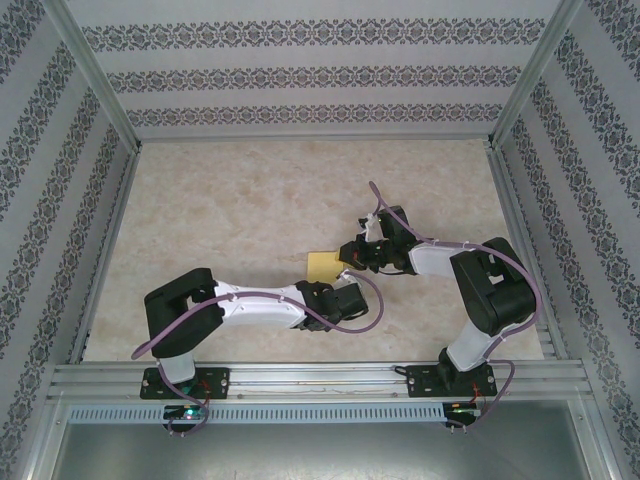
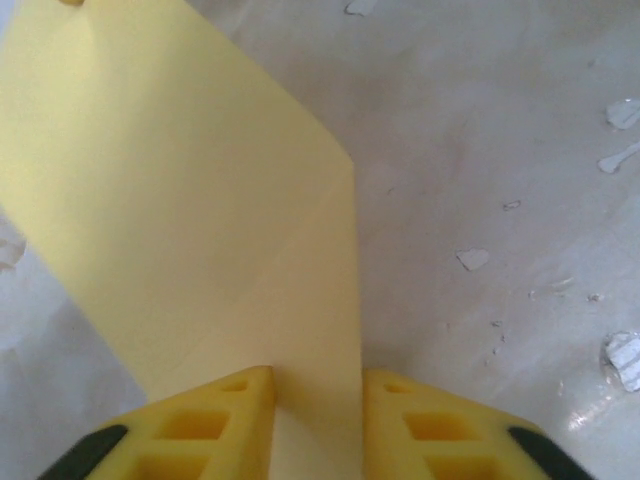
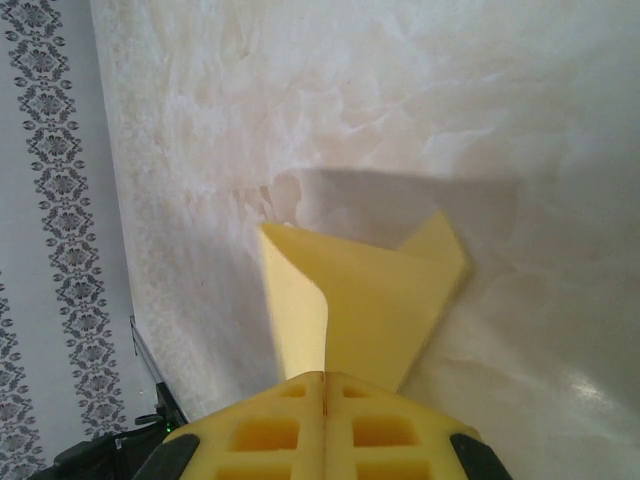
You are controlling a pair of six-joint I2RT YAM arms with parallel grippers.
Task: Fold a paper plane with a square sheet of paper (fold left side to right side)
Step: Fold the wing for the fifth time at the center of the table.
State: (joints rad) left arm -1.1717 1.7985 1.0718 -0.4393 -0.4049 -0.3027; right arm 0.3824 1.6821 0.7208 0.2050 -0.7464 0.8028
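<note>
In the overhead view, the sheet of paper [image 1: 325, 265] was seen near the middle of the table [image 1: 230, 200], caught between the two arms. The left gripper [image 1: 328, 284] was placed at its near edge and the right gripper [image 1: 350, 256] at its right edge.

In the left wrist view, the sheet of paper [image 2: 190, 190] was seen raised off the table [image 2: 480, 150] and bent along a soft line, not a pressed crease. Its lower part ran down into the gap between the yellow fingers [image 2: 225, 430] of the left gripper [image 2: 318, 425]. The jaws stood somewhat apart, and it could not be told whether the paper was actually pinched.

In the right wrist view, the right gripper [image 3: 324, 388] was closed, its fingers meeting along a thin seam. The sheet of paper [image 3: 375, 300] was clamped between them and stuck out above the table [image 3: 400, 100], curled, with one corner turned up.

The step in hand was judged to be the first fold, left side over to right side, with no crease set yet. For the next move, a firm hold by the left gripper would be needed. The left edge would then have to be carried across and laid square on the right edge before anything was pressed flat.
</note>
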